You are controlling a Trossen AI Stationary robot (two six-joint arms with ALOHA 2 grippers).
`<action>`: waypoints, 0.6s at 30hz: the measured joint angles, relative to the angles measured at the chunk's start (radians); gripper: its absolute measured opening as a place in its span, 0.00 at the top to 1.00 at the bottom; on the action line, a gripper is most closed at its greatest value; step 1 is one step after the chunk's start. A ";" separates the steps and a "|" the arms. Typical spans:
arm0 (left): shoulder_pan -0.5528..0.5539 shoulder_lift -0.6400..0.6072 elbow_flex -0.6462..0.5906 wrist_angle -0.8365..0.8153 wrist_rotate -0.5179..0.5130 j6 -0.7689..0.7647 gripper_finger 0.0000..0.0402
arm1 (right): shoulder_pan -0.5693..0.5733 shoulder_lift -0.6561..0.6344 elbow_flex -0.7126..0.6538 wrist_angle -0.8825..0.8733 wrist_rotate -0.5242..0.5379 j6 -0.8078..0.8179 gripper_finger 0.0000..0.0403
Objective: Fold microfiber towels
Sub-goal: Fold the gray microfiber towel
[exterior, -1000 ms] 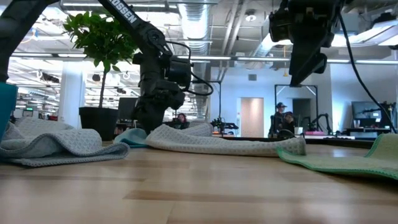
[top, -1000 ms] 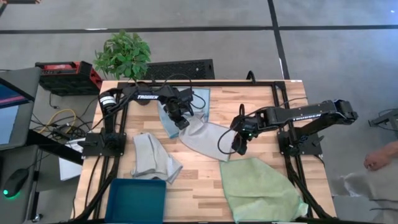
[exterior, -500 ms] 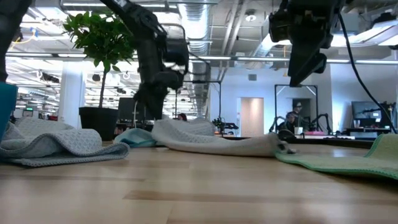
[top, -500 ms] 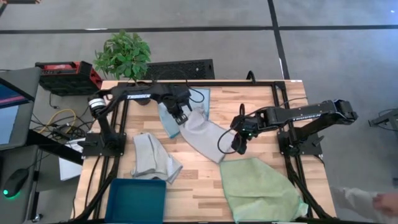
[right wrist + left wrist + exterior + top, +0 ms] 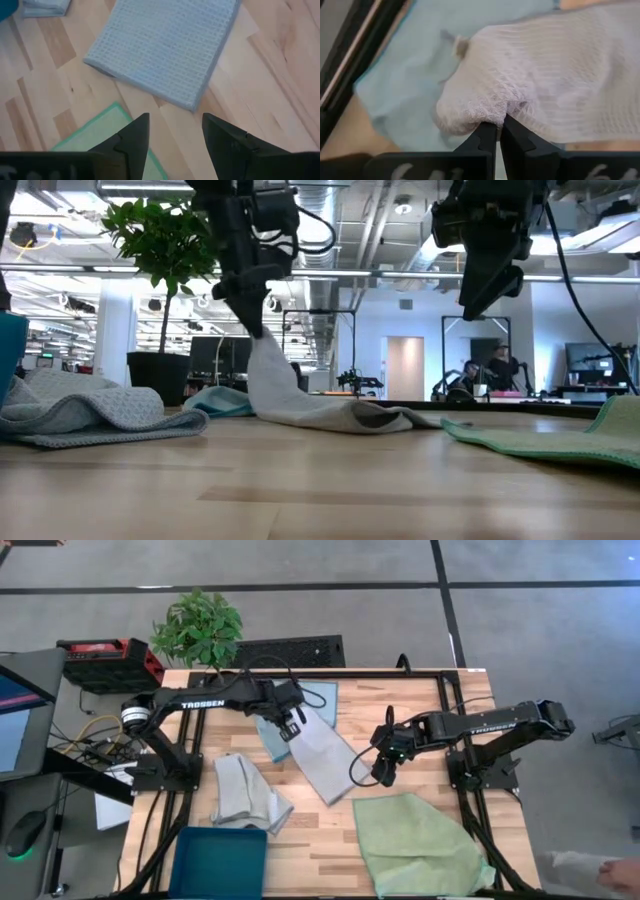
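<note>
Around us is a large open hall with grey flooring, and at its middle the wooden tabletop (image 5: 330, 830) carries the cloths, with a potted plant (image 5: 198, 628) standing on it near its far left corner.

Our left tool (image 5: 289, 727) is clenched tight on a corner of one pale grey towel (image 5: 322, 758). In the left wrist view its two fingertips (image 5: 487, 134) meet with the bunched waffle-weave fabric pinched between them. In the low view that corner hangs lifted off the wood while the rest of the cloth trails down from the tool and lies flat on the tabletop. Directly beneath and beside this tool lies the light blue towel (image 5: 271, 732), partly covered by the grey one.

Our right tool (image 5: 381, 773) hovers above the wood with its fingers spread apart, grasping nothing. The free end of the grey towel lies just beside it, towards the left tool, and the light green towel (image 5: 415, 842) is spread flat near it on the side closer to the tabletop's front edge.

The second pale grey towel (image 5: 245, 795) sits crumpled well apart from both tools, close to the base of the left arm, with a dark teal bin (image 5: 219, 862) beside it at the front edge.
</note>
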 joint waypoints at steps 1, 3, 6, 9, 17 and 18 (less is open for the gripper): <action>-0.014 0.004 0.000 0.001 0.010 0.016 1.00 | 0.000 0.000 0.000 0.000 0.000 -0.003 0.49; -0.048 0.007 -0.001 0.005 0.012 0.059 1.00 | 0.000 0.000 0.000 0.000 0.014 -0.003 0.49; -0.096 0.005 0.000 0.064 0.018 0.121 1.00 | 0.000 0.000 0.000 0.000 0.048 -0.005 0.49; -0.132 0.005 0.000 0.089 0.055 0.177 1.00 | 0.000 0.000 0.000 -0.002 0.070 -0.006 0.49; -0.232 0.053 0.003 0.178 0.147 0.296 1.00 | 0.000 0.000 0.000 -0.007 0.100 -0.006 0.49; -0.242 0.063 0.001 0.172 0.156 0.314 1.00 | 0.000 0.000 0.000 -0.007 0.103 -0.006 0.49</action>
